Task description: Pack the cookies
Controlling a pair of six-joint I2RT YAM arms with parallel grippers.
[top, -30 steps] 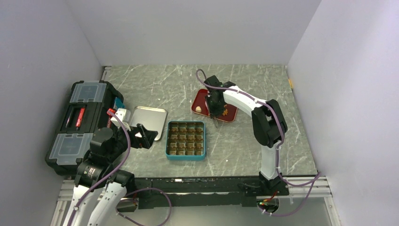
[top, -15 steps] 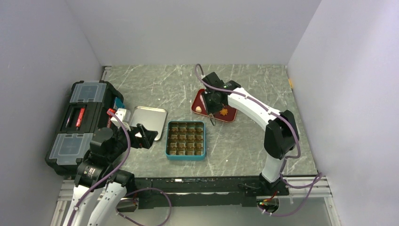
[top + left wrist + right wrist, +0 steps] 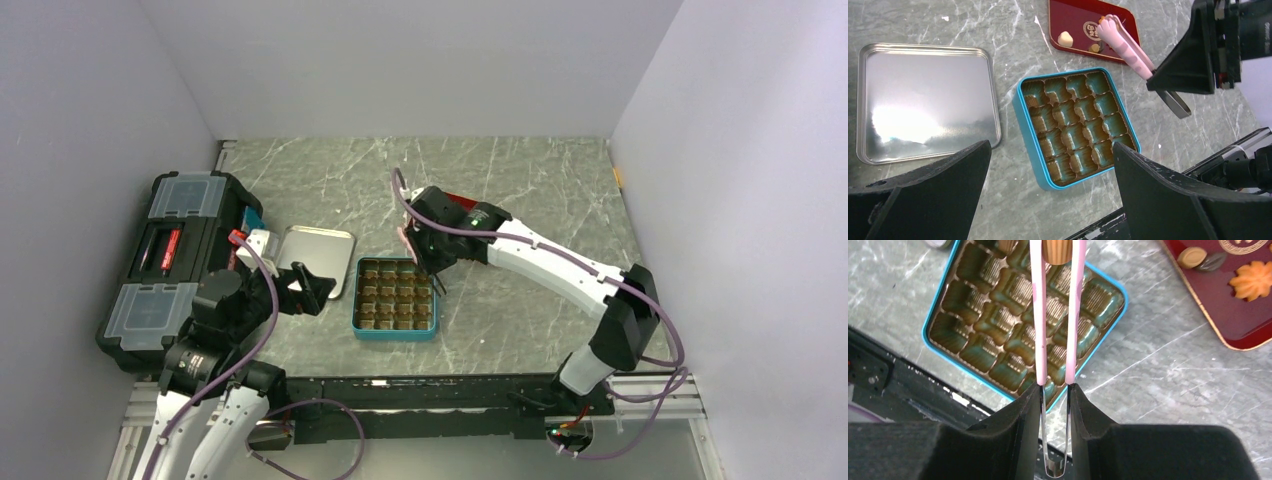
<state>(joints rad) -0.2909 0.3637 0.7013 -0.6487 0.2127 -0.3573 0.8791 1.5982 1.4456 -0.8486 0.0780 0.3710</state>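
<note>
Right wrist view gives me the clearest read: the right gripper (image 3: pixel 1054 388) is clamped on the handle end of the pink tongs (image 3: pixel 1038 315), and the two tong arms pinch a ridged tan cookie (image 3: pixel 1057 250) at their tips. That cookie hangs over the teal tin (image 3: pixel 943 300), above its grid of brown compartments; I cannot tell how high it sits above them. Just beside the tin on the marble table (image 3: pixel 1168 370) is the red tray (image 3: pixel 1228 325), where I see an orange flower cookie (image 3: pixel 1252 280) and a small tan oval piece (image 3: pixel 1191 256) touching a darker piece. From the left wrist camera I also pick out a cream lump (image 3: pixel 1065 38) on that tray. The left gripper (image 3: pixel 312 287) hovers with its fingers spread wide, gripping nothing, near the silver lid (image 3: pixel 928 100) lying flat left of the tin. A black toolbox (image 3: pixel 175 265) stands at the table's left edge.
</note>
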